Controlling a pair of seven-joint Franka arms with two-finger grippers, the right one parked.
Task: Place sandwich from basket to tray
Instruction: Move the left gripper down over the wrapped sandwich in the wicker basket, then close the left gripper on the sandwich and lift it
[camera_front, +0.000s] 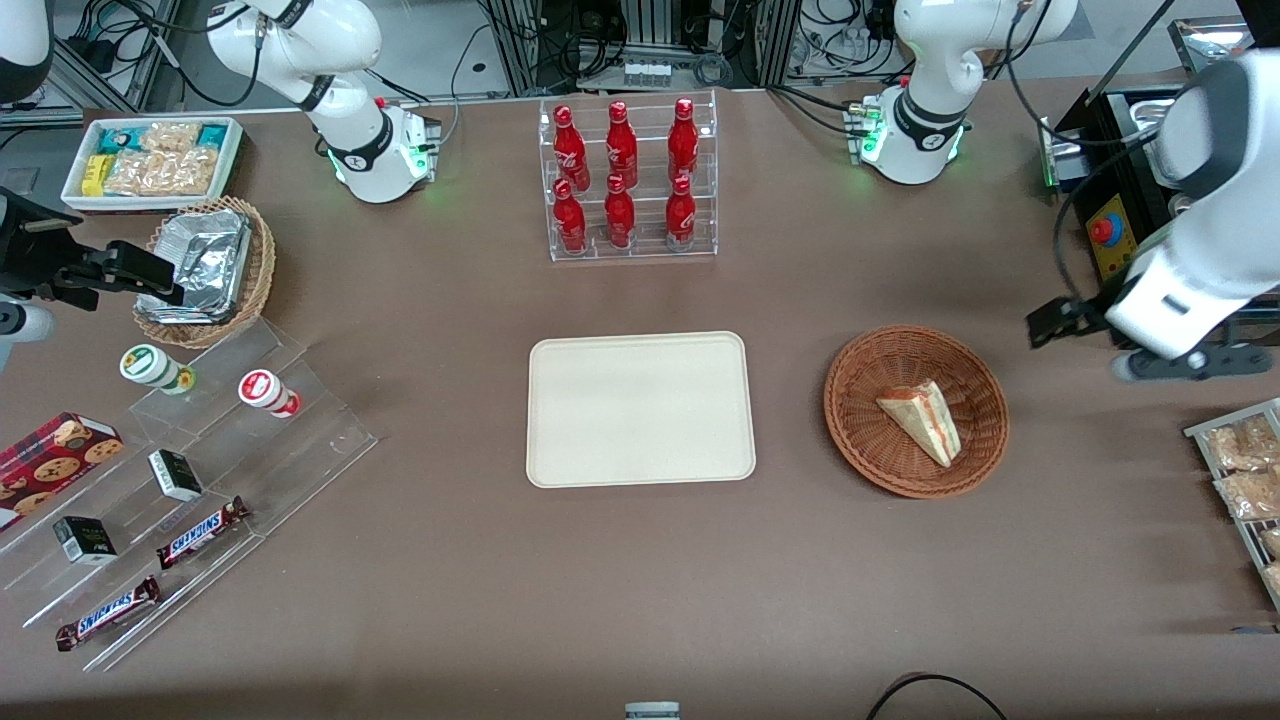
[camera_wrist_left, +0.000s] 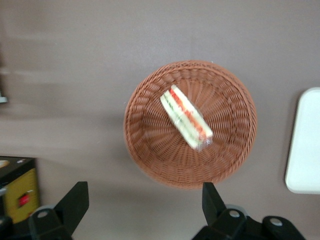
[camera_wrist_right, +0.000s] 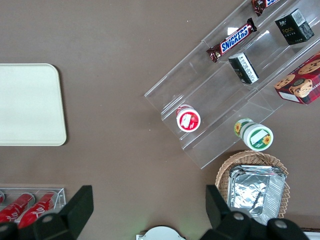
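The sandwich (camera_front: 924, 417), a pale wedge with red, orange and green filling, lies in the round reddish-brown wicker basket (camera_front: 860, 375). Both also show in the left wrist view: the sandwich (camera_wrist_left: 186, 117) lies in the middle of the basket (camera_wrist_left: 145, 150). The cream-beige tray (camera_front: 640, 408) lies flat and bare at the table's middle; an edge of it shows in the left wrist view (camera_wrist_left: 303, 145). My left gripper (camera_front: 1045, 324) hangs above the table beside the basket, toward the working arm's end. It is open and empty (camera_wrist_left: 145, 202), with its fingertips (camera_wrist_left: 77, 196) wide apart and high above the table.
A clear rack of red bottles (camera_front: 628, 180) stands farther from the front camera than the tray. A black box with a red button (camera_front: 1105, 232) and a wire rack of snack packets (camera_front: 1245, 480) lie near the working arm. A stepped acrylic stand with snacks (camera_front: 180, 500) is toward the parked arm's end.
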